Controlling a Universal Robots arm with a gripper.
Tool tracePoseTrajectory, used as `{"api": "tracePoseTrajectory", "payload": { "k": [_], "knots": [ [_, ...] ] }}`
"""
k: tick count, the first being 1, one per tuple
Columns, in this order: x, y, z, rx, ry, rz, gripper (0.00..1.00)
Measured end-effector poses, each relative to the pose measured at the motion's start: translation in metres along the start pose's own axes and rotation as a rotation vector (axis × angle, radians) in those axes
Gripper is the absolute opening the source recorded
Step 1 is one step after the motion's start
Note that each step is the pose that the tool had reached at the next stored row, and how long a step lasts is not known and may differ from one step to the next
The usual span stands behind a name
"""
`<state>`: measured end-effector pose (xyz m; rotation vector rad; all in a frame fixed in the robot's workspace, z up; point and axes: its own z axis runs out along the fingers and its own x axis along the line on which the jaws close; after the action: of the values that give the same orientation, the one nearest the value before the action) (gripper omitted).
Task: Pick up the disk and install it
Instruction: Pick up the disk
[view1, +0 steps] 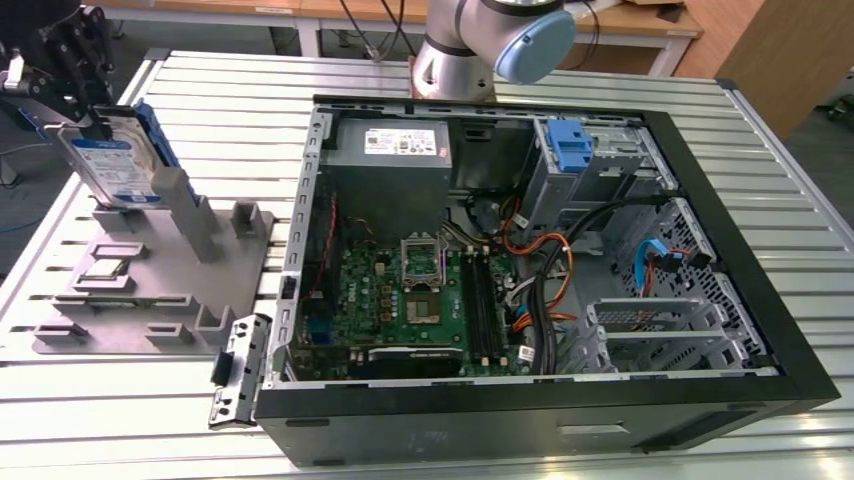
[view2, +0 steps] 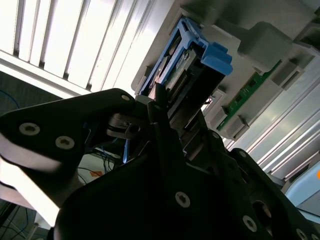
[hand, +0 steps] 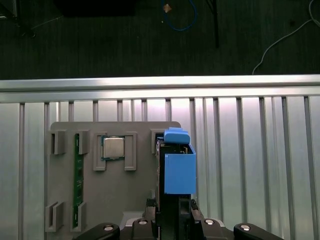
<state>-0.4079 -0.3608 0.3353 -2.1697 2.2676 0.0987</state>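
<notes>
Table (view1: 134, 425) — tilted tool (view1: 87, 118) tight on disk (view1: 114, 165)

One disk (view1: 114, 165), one computer case (view1: 507, 425)

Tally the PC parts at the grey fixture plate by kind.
disk (hard drive, blue rails): 1
CPU: 1
RAM stick: 1
Total: 3

Exterior view: high, oblique, back from fixture plate (view1: 247, 265). First wrist view: straight above it. Second wrist view: close, oblique. All share the disk (view1: 114, 160).
</notes>
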Motion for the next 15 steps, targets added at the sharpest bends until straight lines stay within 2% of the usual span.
{"api": "tracePoseTrajectory", "payload": {
  "k": [7, 15],
  "knots": [
    [0.0, 0.0, -0.0002, 0.0, 0.0, 0.0, 0.35],
    [-0.0003, 0.0003, -0.0073, 0.0001, 0.0, 0.0, 0.35]
  ]
}}
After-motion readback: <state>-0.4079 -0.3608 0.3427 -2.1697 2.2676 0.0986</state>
